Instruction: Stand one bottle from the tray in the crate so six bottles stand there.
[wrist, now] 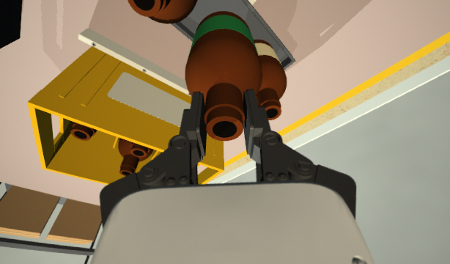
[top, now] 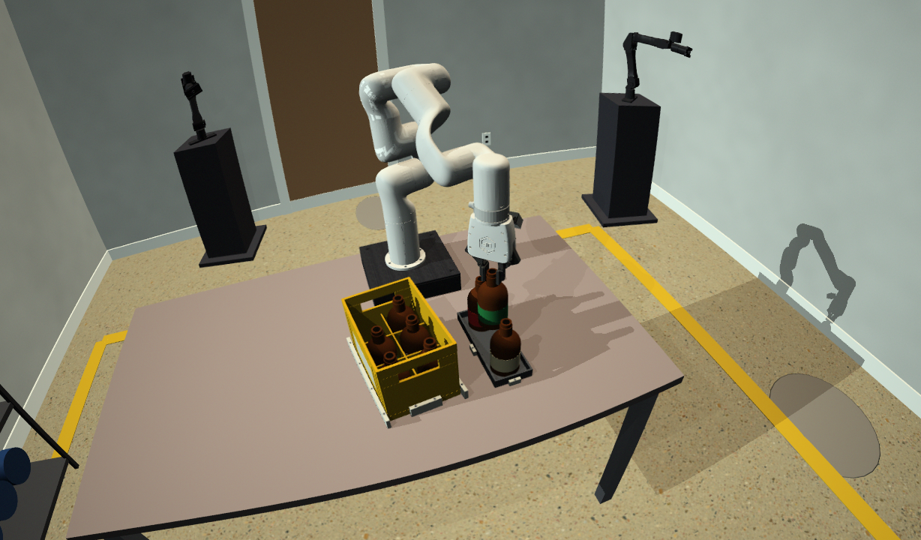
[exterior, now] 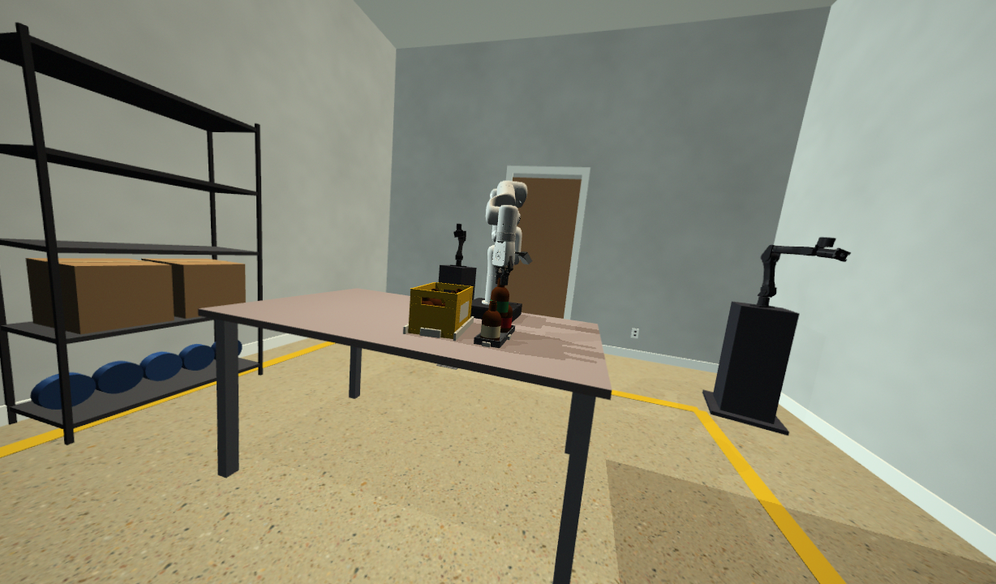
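Observation:
My gripper (top: 491, 274) (exterior: 502, 278) (wrist: 223, 105) is shut on the neck of the green-label bottle (top: 492, 295) (exterior: 500, 294) (wrist: 223, 55), which hangs upright a little above the tray (top: 480, 339) (wrist: 263, 27). The red-label bottle (top: 474, 316) (wrist: 177, 11) stands close behind it on the tray. The cream-label bottle (top: 505, 343) (exterior: 491, 319) (wrist: 274, 73) stands at the tray's front end. The yellow crate (top: 420, 389) (exterior: 432, 319) (wrist: 100, 84) sits level, left of the tray. Several brown bottles stand in its cells; the back-left cell shows no bottle in the top view. The crate's walls hide the lower parts of its bottles.
The crate's raised wall (top: 436, 310) faces the tray across a narrow gap. Pale brackets (top: 425, 405) sit around the crate's foot. The arm's black base (top: 436, 271) is behind the crate. Two small black arms on pedestals (top: 218, 194) (top: 626, 157) stand beyond the table.

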`<state>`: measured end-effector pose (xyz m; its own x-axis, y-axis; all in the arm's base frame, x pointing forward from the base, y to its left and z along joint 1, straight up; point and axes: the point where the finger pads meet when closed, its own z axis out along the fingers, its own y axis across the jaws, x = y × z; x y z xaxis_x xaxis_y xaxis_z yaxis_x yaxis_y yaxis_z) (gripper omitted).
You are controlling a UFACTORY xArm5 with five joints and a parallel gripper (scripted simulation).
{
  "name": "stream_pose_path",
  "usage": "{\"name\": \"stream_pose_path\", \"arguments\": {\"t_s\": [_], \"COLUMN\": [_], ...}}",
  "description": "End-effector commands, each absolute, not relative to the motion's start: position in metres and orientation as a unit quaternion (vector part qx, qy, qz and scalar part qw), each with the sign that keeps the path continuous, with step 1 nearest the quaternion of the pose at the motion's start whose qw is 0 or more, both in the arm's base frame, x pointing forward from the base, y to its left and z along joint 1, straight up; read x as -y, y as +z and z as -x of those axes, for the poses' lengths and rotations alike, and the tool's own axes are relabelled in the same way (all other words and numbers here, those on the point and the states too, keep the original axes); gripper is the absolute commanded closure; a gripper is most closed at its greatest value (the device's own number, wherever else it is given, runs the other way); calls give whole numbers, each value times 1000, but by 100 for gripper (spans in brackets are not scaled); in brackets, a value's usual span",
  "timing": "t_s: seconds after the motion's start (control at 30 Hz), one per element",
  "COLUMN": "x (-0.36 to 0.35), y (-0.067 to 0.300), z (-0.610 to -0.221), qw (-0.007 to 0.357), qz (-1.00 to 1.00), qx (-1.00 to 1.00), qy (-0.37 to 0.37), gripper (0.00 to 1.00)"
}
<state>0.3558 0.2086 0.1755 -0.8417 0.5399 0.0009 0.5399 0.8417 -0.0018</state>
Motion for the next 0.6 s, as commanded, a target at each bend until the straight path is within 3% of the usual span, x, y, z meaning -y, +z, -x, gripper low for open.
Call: {"name": "stream_pose_path", "arguments": {"t_s": [0.0, 0.57], "x": [-209, -209], "y": [179, 195], "z": [-357, -357], "qw": [-1, -1], "qz": [281, 281], "qx": [960, 960], "qy": [-1, -1], "gripper": [100, 100]}}
